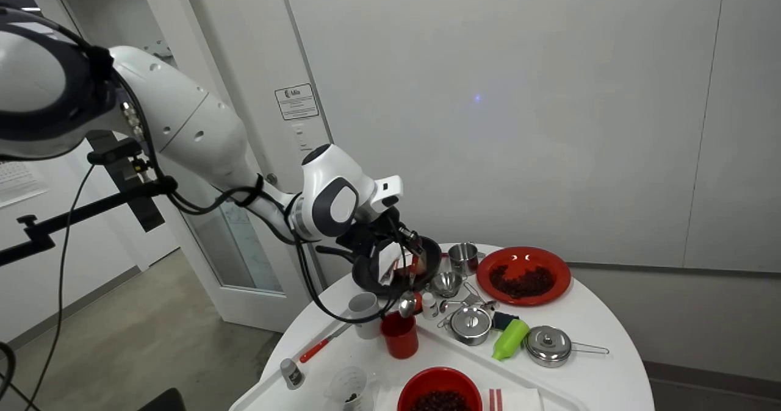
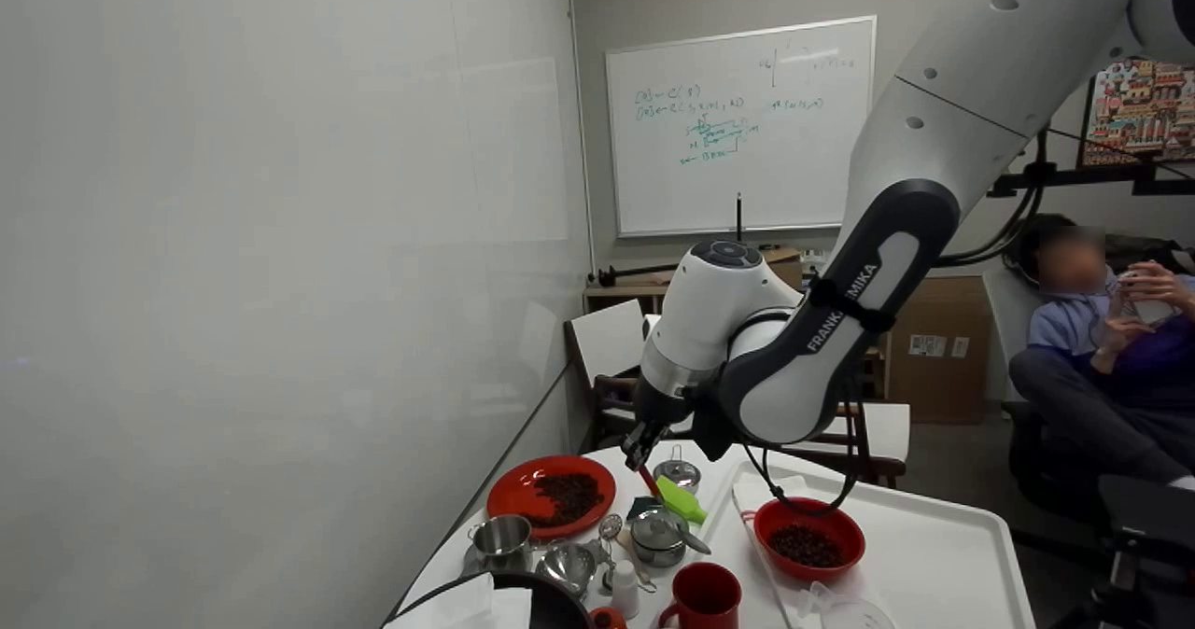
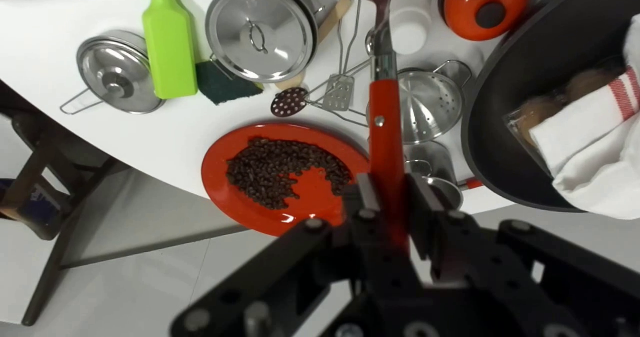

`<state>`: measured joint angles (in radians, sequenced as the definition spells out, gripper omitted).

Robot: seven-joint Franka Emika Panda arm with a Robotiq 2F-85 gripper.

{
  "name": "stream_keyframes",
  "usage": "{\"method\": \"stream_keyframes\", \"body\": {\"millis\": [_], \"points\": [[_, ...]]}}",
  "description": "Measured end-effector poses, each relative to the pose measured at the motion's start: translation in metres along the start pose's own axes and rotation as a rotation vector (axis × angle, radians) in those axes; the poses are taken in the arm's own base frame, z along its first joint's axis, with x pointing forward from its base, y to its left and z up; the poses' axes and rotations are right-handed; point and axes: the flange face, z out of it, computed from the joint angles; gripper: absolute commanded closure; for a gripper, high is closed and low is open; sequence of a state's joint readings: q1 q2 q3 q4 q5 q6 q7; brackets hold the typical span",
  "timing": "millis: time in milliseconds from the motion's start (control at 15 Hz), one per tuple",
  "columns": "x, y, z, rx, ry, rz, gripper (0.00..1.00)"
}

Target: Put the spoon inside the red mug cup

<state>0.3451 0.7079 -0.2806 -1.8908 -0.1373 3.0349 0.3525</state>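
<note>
My gripper (image 3: 392, 192) is shut on the red handle of the spoon (image 3: 385, 112) in the wrist view. The spoon's metal head points away from the fingers and is cut off by the top edge. In an exterior view the gripper (image 1: 415, 246) is above the table and the spoon's head (image 1: 407, 305) hangs down, just above the rim of the red mug cup (image 1: 400, 338) in the picture. In an exterior view the gripper (image 2: 639, 452) holds the spoon tilted, its head (image 2: 693, 541) above and beside the mug (image 2: 705, 597). The mug stands upright; the wrist view does not show it.
A black pan (image 3: 482, 122) with a cloth lies beside the gripper. A white shaker (image 3: 410, 24), lidded pot (image 3: 260, 32), strainer (image 3: 427, 107), green bottle (image 3: 170, 47) and red plate (image 3: 320, 202) surround it. A grey cup (image 1: 364, 307) and red bowl (image 1: 415, 393) flank the mug.
</note>
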Motion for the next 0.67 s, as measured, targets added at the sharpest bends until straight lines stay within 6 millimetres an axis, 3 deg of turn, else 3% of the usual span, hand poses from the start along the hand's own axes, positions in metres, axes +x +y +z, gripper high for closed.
{"method": "stream_keyframes", "body": {"millis": [667], "points": [[-0.019,-0.006,0.02,0.022,-0.055,0.103,0.91]]}}
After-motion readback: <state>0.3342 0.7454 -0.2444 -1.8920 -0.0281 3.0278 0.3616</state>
